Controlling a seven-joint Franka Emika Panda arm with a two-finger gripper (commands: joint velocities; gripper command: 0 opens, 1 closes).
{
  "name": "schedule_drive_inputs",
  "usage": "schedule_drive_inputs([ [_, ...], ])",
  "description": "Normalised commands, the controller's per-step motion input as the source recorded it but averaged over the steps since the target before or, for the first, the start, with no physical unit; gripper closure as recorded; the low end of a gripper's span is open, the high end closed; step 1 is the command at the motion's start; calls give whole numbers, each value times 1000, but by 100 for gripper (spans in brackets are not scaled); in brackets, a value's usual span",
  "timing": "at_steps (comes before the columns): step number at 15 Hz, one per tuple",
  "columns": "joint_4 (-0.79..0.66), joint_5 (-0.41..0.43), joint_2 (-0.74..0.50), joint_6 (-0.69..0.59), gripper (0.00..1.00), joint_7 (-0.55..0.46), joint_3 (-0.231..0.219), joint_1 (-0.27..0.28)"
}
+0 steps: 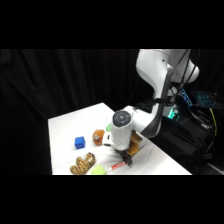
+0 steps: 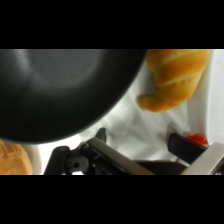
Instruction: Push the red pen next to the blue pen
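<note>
The red pen [image 1: 118, 165] appears as a thin red-orange stick lying near the bottom edge of the side view, on the white table [image 1: 65, 127], directly below the gripper [image 1: 125, 159]. In the wrist view only a red fragment [image 2: 196, 138] shows beside the right finger [image 2: 181, 145]. The fingers stand apart, with nothing clamped. Left of the pen lie a green object [image 1: 98, 170], a striped brown item [image 1: 82, 163], a blue block [image 1: 79, 142] and an orange-brown object [image 1: 98, 137]. A black bowl [image 2: 60, 90] fills the wrist view's upper left; a croissant [image 2: 172, 77] sits upper right.
</note>
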Motion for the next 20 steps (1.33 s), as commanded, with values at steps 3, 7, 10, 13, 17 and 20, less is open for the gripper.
schedule_drive_inputs([
  [3, 313, -182, 177, -276, 0, 293, -22, 269],
  [7, 369, -154, 190, -283, 0, 166, 47, 121],
  [10, 317, -172, 211, -163, 0, 51, 41, 1],
  [13, 223, -188, 176, -111, 0, 13, 12, -17],
  [17, -22, -139, -54, -114, 0, -132, -16, -177],
  [20, -268, -128, -413, -193, 0, -255, -66, -333],
])
